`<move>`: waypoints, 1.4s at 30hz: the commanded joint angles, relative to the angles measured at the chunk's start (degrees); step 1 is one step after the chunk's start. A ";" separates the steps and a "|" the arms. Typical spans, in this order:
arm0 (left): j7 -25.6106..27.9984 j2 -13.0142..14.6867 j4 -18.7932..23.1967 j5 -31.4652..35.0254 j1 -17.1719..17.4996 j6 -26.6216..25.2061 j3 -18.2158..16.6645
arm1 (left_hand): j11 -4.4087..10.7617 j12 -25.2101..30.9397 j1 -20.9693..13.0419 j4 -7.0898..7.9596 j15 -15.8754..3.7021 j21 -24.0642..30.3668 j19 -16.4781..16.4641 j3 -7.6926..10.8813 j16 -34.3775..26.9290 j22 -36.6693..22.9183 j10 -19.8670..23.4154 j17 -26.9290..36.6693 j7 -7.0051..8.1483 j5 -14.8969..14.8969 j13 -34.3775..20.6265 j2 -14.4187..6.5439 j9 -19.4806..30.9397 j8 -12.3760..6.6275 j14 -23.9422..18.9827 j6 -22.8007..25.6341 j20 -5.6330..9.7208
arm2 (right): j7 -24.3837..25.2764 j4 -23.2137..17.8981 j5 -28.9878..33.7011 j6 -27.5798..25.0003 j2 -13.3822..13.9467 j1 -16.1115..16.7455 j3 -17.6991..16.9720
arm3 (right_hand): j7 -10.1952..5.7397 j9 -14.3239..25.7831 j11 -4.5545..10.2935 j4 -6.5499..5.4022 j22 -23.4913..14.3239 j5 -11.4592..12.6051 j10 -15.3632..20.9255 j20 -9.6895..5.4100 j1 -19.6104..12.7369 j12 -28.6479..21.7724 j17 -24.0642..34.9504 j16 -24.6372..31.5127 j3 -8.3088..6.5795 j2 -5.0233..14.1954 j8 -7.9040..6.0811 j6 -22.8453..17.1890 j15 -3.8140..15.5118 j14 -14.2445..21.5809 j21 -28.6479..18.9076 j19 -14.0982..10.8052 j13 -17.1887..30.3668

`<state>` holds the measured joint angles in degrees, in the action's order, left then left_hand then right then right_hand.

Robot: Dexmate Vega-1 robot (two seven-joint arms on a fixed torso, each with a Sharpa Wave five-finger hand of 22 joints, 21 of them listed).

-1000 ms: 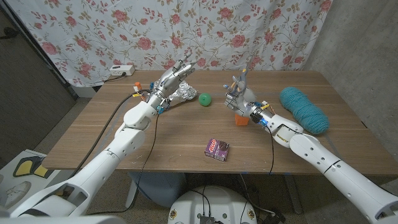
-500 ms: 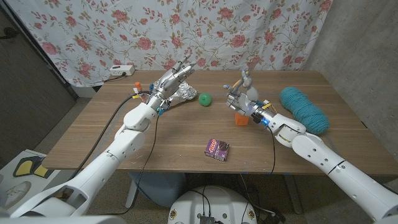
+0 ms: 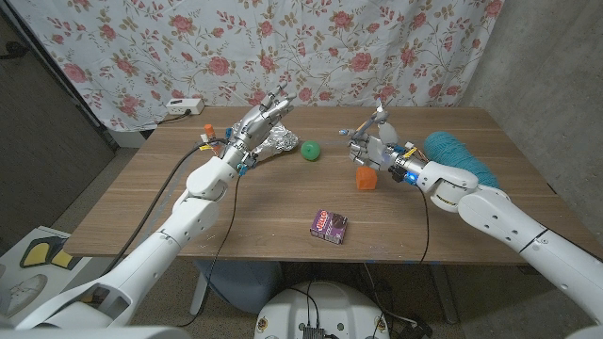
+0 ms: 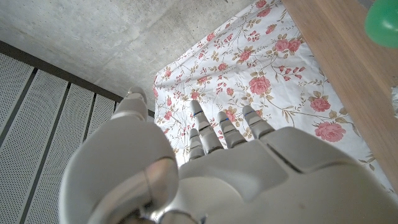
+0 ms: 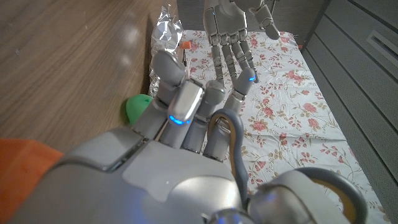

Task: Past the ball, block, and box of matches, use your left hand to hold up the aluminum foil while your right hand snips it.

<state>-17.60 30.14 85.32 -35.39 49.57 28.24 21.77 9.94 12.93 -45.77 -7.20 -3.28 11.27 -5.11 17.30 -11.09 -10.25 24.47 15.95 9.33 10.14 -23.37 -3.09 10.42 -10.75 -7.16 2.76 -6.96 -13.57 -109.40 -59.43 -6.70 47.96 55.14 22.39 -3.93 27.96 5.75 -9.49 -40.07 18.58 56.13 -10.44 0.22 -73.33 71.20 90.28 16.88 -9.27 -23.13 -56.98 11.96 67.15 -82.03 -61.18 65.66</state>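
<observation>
Head view coverage runs from the left hand (image 3: 261,121), raised near the tabletop's (image 3: 151,202) far edge with its fingers spread and nothing pinched; it is poised well above the crumpled aluminum foil (image 3: 279,141), not touching it. The foil is seen lying on the tabletop toward the far edge, left of the middle — not yet lifted. Next along come the green ball (image 3: 310,150), the orange block (image 3: 365,178) and, toward the near edge, the box of matches (image 3: 329,226). The right hand (image 3: 368,139) is held above the block, holding what look like scissors, their looped handles seen in the right wrist view. By this evidence, little is judged done — holding up and snipping are both left.
</observation>
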 commanded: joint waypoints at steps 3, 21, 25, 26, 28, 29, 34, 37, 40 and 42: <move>2.41 2.30 3.73 1.12 2.21 -1.61 -1.59 | -0.31 0.02 1.17 0.18 0.15 0.16 0.25 -0.33 -0.58 -0.11 0.26 -0.28 -0.06 0.11 0.02 -0.31 0.12 -0.39 0.04 0.17 0.10 | -0.17 -4.51 2.25 -4.99 6.79 -1.78 -1.49 | 7.79 0.64 -0.08 -0.48 -0.19 1.20 0.48 -1.71 0.44 0.25 0.30 0.32 2.64 0.19 -0.21 -3.88 -0.02 -0.66 0.73 -0.22 0.07; 9.35 8.29 14.36 2.58 11.01 -8.65 -8.42 | -3.33 -0.36 6.54 2.21 2.41 -0.08 1.49 -2.32 -0.59 -0.16 -1.87 -1.11 -3.05 -0.15 0.10 0.19 0.10 -1.02 1.32 2.62 -1.87 | -5.28 -4.65 4.23 -9.20 8.84 -5.13 1.04 | 7.83 0.76 -0.22 0.11 -1.07 3.75 0.90 -1.71 -0.87 0.88 0.31 0.41 2.89 1.93 0.02 -4.36 0.00 -0.26 2.12 -1.05 0.42; 11.26 8.76 16.16 2.96 12.90 -10.27 -10.00 | -3.84 -0.44 6.99 2.27 2.45 -0.05 1.58 -2.41 -0.55 -0.17 -2.45 -1.30 -3.15 -0.13 0.09 0.20 0.11 -1.47 1.46 4.15 -2.03 | -6.05 -4.65 4.54 -9.47 8.91 -5.46 1.37 | 7.78 0.86 -0.31 0.20 -1.13 3.98 1.01 -1.71 -1.13 1.31 0.31 0.42 2.78 2.20 0.04 -4.31 0.00 -0.23 2.35 -1.03 -0.12; 11.60 8.93 16.53 3.16 13.31 -10.66 -10.35 | -3.94 -0.49 7.05 2.27 2.47 -0.04 1.58 -2.41 -0.57 -0.17 -2.67 -1.33 -3.23 -0.12 0.09 0.19 0.11 -1.49 1.43 4.29 -2.02 | -6.28 -4.66 4.30 -9.76 8.92 -5.55 1.40 | 7.80 0.87 -0.30 0.24 -1.12 4.07 0.98 -1.71 -1.20 1.00 0.31 0.41 2.76 2.27 0.07 -4.30 0.00 -0.22 2.47 -1.05 0.46; 12.24 9.27 17.25 3.61 14.12 -11.39 -11.04 | -4.26 -0.58 7.18 2.28 2.50 -0.02 1.58 -2.40 -0.61 -0.18 -3.07 -1.40 -3.11 -0.10 0.09 0.13 0.11 -1.45 1.35 4.40 -2.23 | -6.45 -4.78 4.43 -10.12 9.00 -5.76 1.57 | 7.87 0.82 -0.31 0.26 -1.10 4.14 0.87 -1.71 -1.25 0.93 0.31 0.41 2.74 2.34 0.10 -4.33 0.00 -0.21 2.57 -1.05 0.69; 12.32 9.41 17.50 3.66 14.42 -11.75 -11.33 | -4.28 -0.58 7.20 2.28 2.52 0.01 1.52 -2.40 -0.62 -0.18 -3.12 -1.41 -3.13 -0.10 0.09 0.12 0.11 -1.44 1.32 4.40 -2.31 | -6.71 -4.80 4.68 -10.00 9.09 -5.78 1.64 | 7.85 0.82 -0.30 0.26 -1.07 4.14 0.88 -1.71 -1.26 0.94 0.31 0.41 2.74 2.35 0.09 -4.36 0.00 -0.21 2.60 -1.03 0.67; 12.58 9.58 18.15 3.83 15.79 -12.77 -12.69 | -4.75 -0.64 7.49 2.31 2.69 0.06 1.47 -2.47 -0.64 -0.19 -3.60 -1.51 -3.06 -0.11 0.09 0.14 0.12 -1.43 1.25 4.71 -2.48 | -7.08 -4.98 4.29 -10.42 9.26 -5.69 1.55 | 7.81 0.86 -0.30 0.31 -1.01 4.34 0.92 -1.72 -1.44 1.07 0.30 0.40 2.65 2.64 0.14 -4.35 -0.01 -0.20 2.85 -1.19 0.65; 12.83 9.58 18.39 4.46 16.33 -13.17 -13.26 | -4.94 -0.72 7.66 2.32 2.93 0.06 1.51 -2.53 -0.62 -0.20 -4.00 -1.58 -3.05 -0.12 0.09 0.20 0.12 -1.36 1.29 4.75 -2.52 | -7.45 -4.88 4.32 -10.56 9.25 -5.79 1.71 | 7.80 0.86 -0.30 0.34 -1.00 4.43 0.93 -1.72 -1.53 1.06 0.30 0.40 2.60 2.83 0.17 -4.35 -0.01 -0.20 3.00 -1.22 0.76; 13.96 9.50 18.66 6.45 16.91 -13.21 -13.82 | -5.09 -0.78 7.80 2.33 2.94 0.02 1.64 -2.57 -0.61 -0.20 -4.30 -1.62 -3.14 -0.12 0.09 0.24 0.12 -1.30 1.32 4.74 -2.71 | -7.99 -4.84 4.68 -10.41 9.18 -5.96 1.97 | 7.76 0.73 -0.28 0.42 -1.01 4.66 1.21 -1.72 -1.79 1.39 0.30 0.39 2.55 3.21 0.31 -4.41 -0.01 -0.18 3.32 -1.42 0.41; 14.21 9.10 18.41 7.42 17.28 -12.46 -14.23 | -5.06 -0.81 7.86 2.32 2.95 0.03 1.66 -2.59 -0.58 -0.20 -4.50 -1.66 -3.13 -0.12 0.09 0.27 0.12 -1.28 1.38 4.77 -2.71 | -8.18 -4.86 4.69 -10.43 9.16 -6.00 2.02 | 7.75 0.80 -0.26 0.46 -1.10 4.73 1.00 -1.70 -1.89 1.15 0.30 0.38 2.53 3.35 0.32 -4.38 -0.01 -0.18 3.51 -1.21 1.02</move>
<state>-5.63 39.15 102.10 -31.26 63.85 16.58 10.39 4.80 12.28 -38.32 -5.05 -0.87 11.27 -3.45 14.84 -11.53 -10.25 20.34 14.35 6.35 10.14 -23.11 -2.75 10.42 -11.91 -5.85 6.96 -9.25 -20.14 -114.19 -55.12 -16.63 56.93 49.61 23.87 -3.89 28.56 5.35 -9.39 -41.02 22.90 56.76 -10.95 -1.70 -72.01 71.20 90.50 19.42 -6.43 -22.96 -56.92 11.74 66.75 -78.72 -62.10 66.01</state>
